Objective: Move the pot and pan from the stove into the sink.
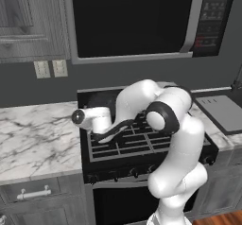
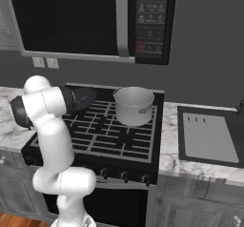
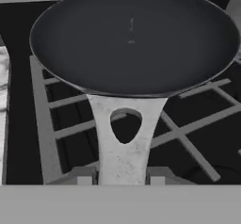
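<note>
The pan (image 3: 134, 39) is a shallow dark round pan with a light metal handle (image 3: 123, 157). It is over the back left of the stove (image 2: 114, 135). My gripper (image 3: 121, 177) is shut on the end of that handle, with a finger tip on each side. In the right base view the pan (image 2: 85, 97) shows just past my forearm. The silvery pot (image 2: 134, 106) stands upright on the back right burner, apart from the gripper. The sink's grey drainboard (image 2: 209, 136) lies right of the stove.
A microwave (image 2: 90, 18) hangs above the stove (image 1: 134, 146). Marble counter (image 1: 35, 136) runs to the left of it, and a narrow strip (image 2: 169, 140) separates stove and sink. My own arm (image 1: 165, 120) bends over the front grates.
</note>
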